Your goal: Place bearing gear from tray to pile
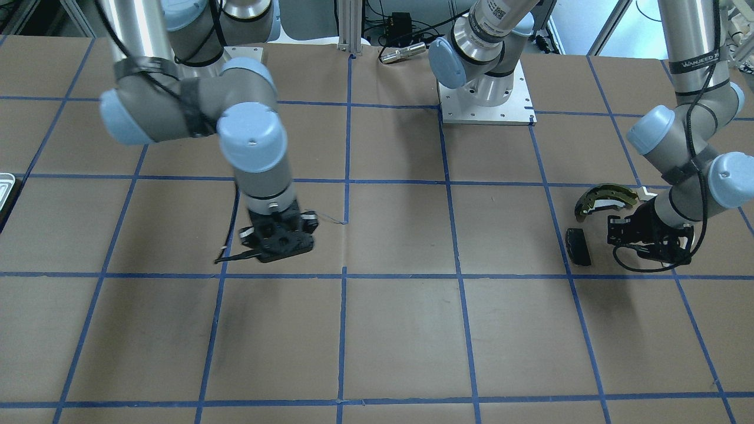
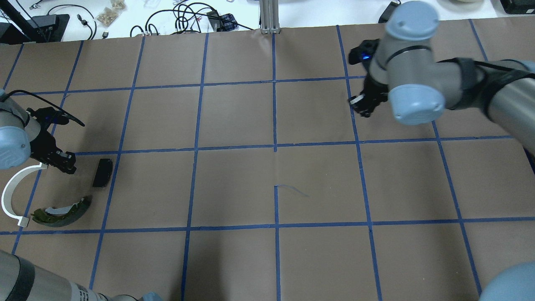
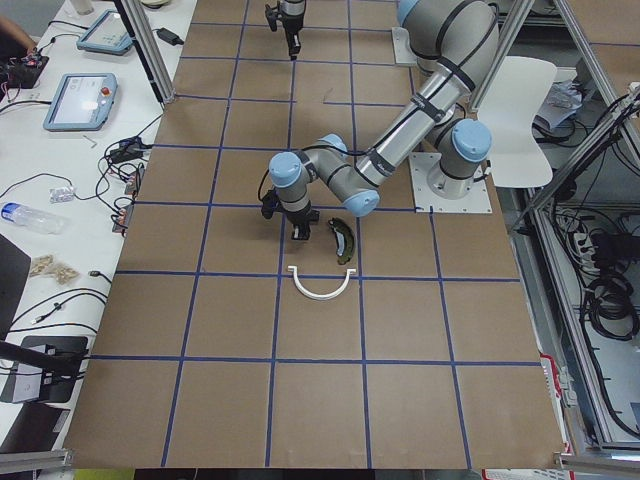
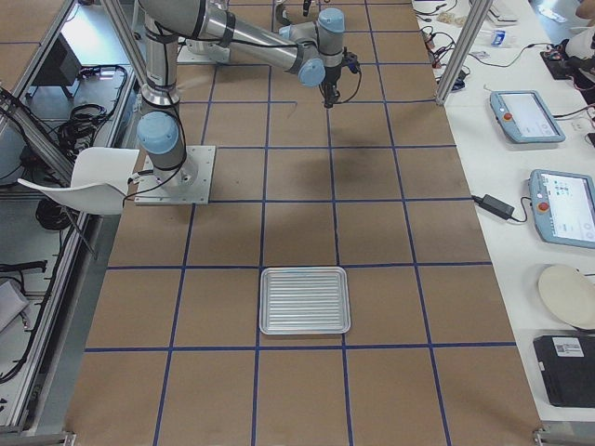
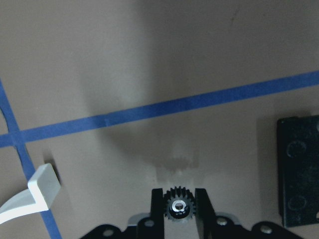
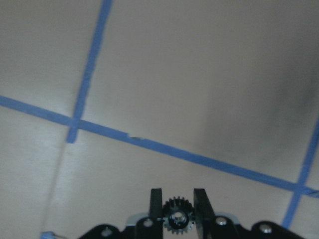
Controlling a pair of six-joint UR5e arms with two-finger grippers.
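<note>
A small black bearing gear (image 5: 178,209) sits clamped between the fingers of my left gripper (image 5: 178,195), just above the paper beside the pile. The pile holds an olive-gold brake shoe (image 2: 62,209), a black brake pad (image 2: 102,172) and a white arc strip (image 2: 10,192). My left gripper (image 2: 62,164) hangs between the arc and the pad. My right gripper (image 6: 178,195), high over the table's middle part, is shut on a second bearing gear (image 6: 177,217). The ribbed silvery tray (image 4: 305,300) lies far from both, with nothing on it.
Brown paper with a blue tape grid covers the table. The right arm's base plate (image 1: 486,100) stands at the robot's side. A side bench carries tablets (image 4: 525,116) and cables. A white chair (image 4: 93,186) stands beside the table.
</note>
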